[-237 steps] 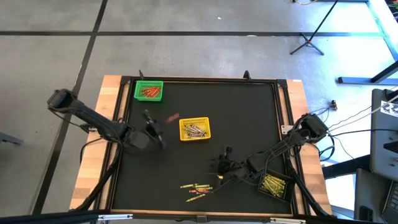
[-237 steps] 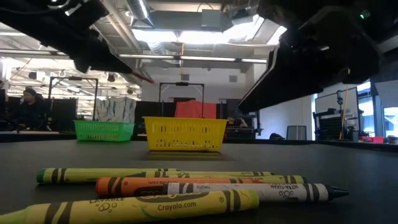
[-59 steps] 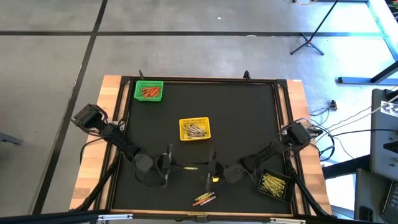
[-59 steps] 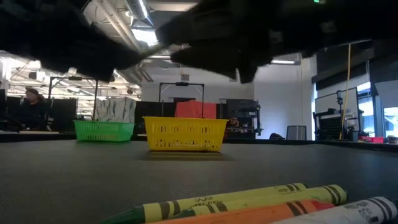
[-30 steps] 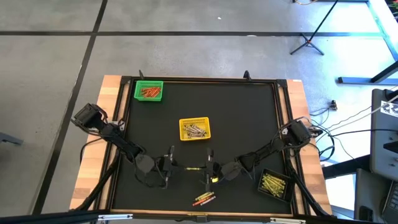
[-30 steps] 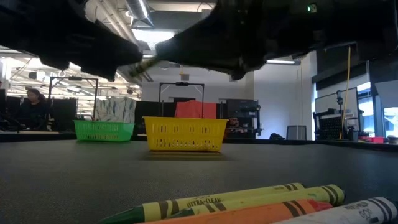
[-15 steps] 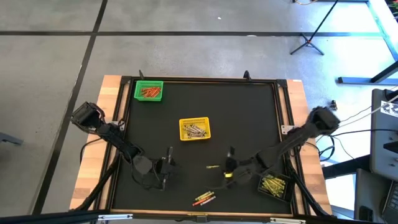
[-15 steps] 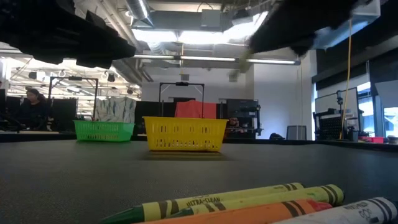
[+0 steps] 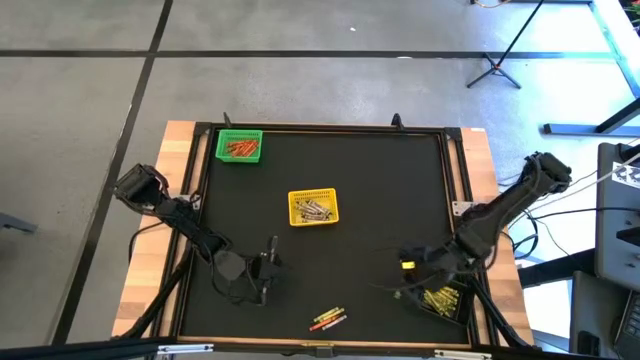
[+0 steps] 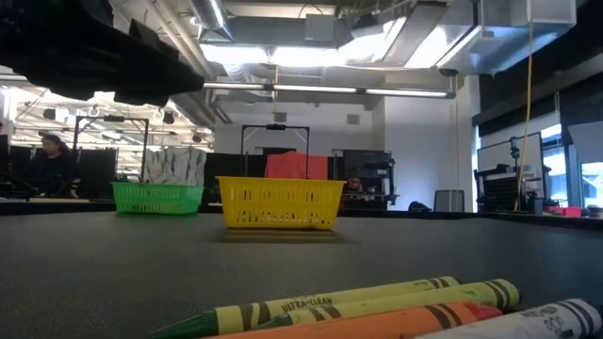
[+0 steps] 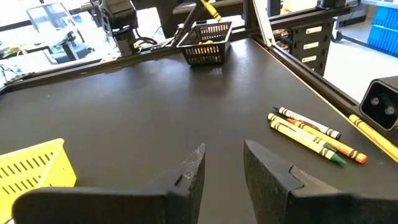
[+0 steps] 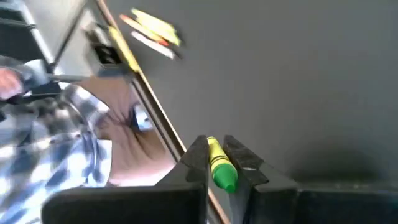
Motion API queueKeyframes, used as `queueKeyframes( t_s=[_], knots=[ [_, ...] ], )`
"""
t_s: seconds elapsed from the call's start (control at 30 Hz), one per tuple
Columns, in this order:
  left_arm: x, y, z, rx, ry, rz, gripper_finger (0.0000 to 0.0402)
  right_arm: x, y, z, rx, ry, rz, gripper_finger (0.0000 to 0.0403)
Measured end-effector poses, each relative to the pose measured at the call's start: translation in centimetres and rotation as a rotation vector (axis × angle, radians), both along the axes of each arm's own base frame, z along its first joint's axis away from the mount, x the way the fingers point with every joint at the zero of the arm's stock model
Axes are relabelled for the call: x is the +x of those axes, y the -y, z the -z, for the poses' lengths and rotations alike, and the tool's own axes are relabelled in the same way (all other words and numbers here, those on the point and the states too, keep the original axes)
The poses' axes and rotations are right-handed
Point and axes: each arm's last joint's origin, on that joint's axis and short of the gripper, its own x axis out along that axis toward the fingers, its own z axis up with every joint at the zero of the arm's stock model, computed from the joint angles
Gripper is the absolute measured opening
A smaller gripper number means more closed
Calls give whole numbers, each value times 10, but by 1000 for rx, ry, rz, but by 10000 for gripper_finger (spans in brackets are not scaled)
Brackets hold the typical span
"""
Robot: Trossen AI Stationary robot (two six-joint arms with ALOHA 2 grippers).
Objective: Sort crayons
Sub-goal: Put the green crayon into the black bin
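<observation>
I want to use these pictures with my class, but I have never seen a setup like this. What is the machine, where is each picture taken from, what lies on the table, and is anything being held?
Two dark robot arms work at a black table. One picture looks straight down, one looks level across the tabletop, and two come from cameras on the arms' wrists. On the table stand a green basket, a yellow basket and a black basket, with a few loose crayons near the front edge. The right gripper is shut on a yellow crayon near the black basket. The left gripper is open and holds nothing.
</observation>
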Motion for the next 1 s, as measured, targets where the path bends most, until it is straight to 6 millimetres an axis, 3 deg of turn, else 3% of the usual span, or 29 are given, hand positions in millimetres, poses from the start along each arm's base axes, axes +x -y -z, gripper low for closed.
queueKeyframes(
  t_s=[0.27, 0.4, 0.6, 0.83, 0.9, 1.0],
  knots=[
    [0, 0, 0, -16, -3, -5, 94, -45, -12, 17, -4, -459, 138, 28],
    [0, 0, 0, -16, -4, -5, 94, -58, -14, 18, -44, -547, 175, 28],
    [0, -1, 1, -21, -8, -10, 94, -68, -19, 23, -84, -588, 253, 43],
    [0, -1, 1, -24, -8, -12, 94, -66, -21, 22, -40, -601, 258, 142],
    [0, -1, 1, -24, -8, -12, 94, -59, -20, 21, -28, -524, 263, 163],
    [0, -1, 1, -24, -9, -9, 94, -44, -23, 18, -65, -262, 220, 182]
  ],
)
